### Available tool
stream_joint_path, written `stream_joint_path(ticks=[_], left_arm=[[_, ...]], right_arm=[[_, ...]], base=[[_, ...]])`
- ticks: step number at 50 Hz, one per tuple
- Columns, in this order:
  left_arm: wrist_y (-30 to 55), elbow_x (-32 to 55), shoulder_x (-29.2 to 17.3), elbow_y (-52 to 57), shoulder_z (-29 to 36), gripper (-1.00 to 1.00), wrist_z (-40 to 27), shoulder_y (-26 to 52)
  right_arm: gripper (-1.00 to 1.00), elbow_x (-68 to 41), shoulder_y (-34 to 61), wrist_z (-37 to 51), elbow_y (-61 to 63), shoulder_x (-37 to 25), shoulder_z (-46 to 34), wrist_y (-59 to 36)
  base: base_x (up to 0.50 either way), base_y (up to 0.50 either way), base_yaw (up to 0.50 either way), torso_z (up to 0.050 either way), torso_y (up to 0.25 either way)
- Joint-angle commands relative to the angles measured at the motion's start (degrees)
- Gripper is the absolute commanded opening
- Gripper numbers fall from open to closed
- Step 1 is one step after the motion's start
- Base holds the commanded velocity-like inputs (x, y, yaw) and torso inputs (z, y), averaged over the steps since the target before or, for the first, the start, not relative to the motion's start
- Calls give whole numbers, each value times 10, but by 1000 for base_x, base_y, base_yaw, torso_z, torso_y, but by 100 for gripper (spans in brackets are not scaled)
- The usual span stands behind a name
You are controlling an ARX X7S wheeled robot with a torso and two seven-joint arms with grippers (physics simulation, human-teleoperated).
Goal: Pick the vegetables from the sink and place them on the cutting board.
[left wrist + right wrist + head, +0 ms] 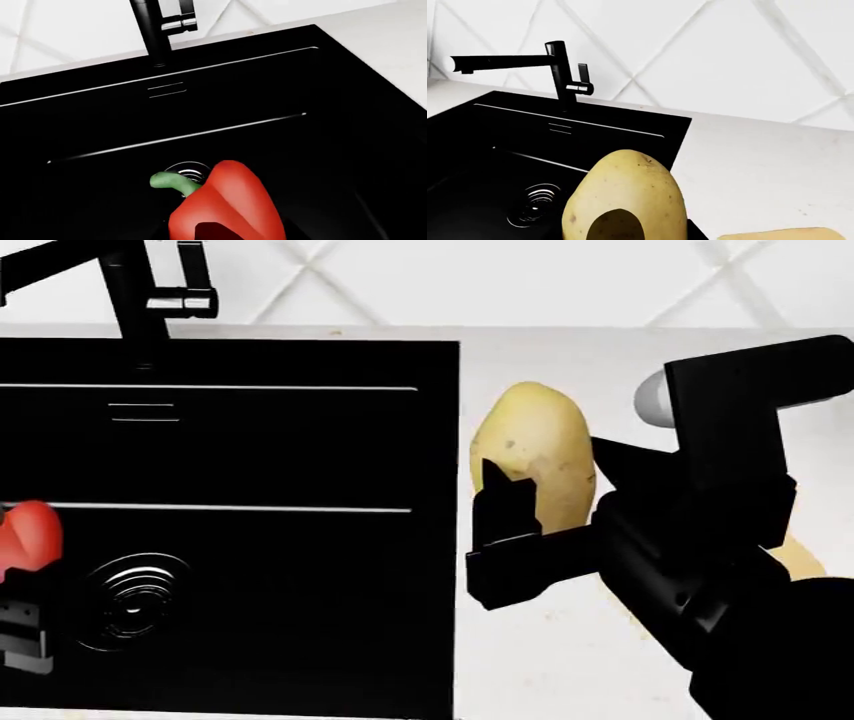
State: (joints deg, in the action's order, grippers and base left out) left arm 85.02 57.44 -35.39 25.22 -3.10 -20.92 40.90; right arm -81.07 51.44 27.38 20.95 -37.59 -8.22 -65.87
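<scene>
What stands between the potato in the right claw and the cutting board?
Nothing visible. The right claw holds the potato above the white counter, past the sink edge. Only a corner of the cutting board shows close beside it, with bare counter between.

Sink [267,370] fills the left of the head view, counter [561,670] to its right. Faucet [127,290] at the sink's back rim, wall [534,280] behind it. Drain [134,602] on the basin floor, front left. Pepper [27,537] at the far left, just left of the drain, above the basin floor at the left gripper [20,625]. Potato [534,465] upright over the counter, just right of the sink's edge, in the right gripper [527,540]. Cutting board [798,558] farther right, mostly hidden behind the right arm.
</scene>
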Motion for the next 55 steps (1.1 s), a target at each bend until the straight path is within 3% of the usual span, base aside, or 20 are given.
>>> stream_joint_path(ticks=[1,6,15,19,25,37,45,50,53,55], left_arm=[[-11,11,-2,-4,3,-100,-10,4],[0,36,-17,4,-19,-100,-10,8],[-5,36,1,-5,3,-100,-31,33],[1,60,-19,1,-20,-100,-23,31],[-20,36,6,-16,16,-100,-36,42],[-7,69,-1,-11,4,-100,-46,52],[-11,63,5,-34,36,-100,-48,92],[-7,80,-9,-38,31,-100,-37,110],[-26,58,10,-50,58,-100,-40,113],[-21,73,-9,-43,41,-100,-35,104]], right_arm=[[-100,10,0,-7,1,-5,-2,1],[-100,10,5,-6,-1,-10,-1,0],[-100,11,3,-6,5,-14,1,6],[-100,20,2,-10,7,-18,1,10],[-100,20,0,-7,10,-21,1,11],[-100,21,7,-2,8,-26,3,13],[-100,39,9,-13,6,-25,-10,17],[-100,56,5,-15,14,-28,-20,19],[-100,60,2,-20,13,-28,-27,19],[-100,60,3,-22,12,-28,-31,17]], base=[[0,-500,0,0,0],[0,-500,0,0,0],[0,-475,0,0,0],[15,-168,0,0,0],[60,-168,0,0,0],[91,-438,0,0,0],[127,-474,0,0,0],[246,-113,0,0,0],[303,-19,0,0,0],[316,0,0,0,0]])
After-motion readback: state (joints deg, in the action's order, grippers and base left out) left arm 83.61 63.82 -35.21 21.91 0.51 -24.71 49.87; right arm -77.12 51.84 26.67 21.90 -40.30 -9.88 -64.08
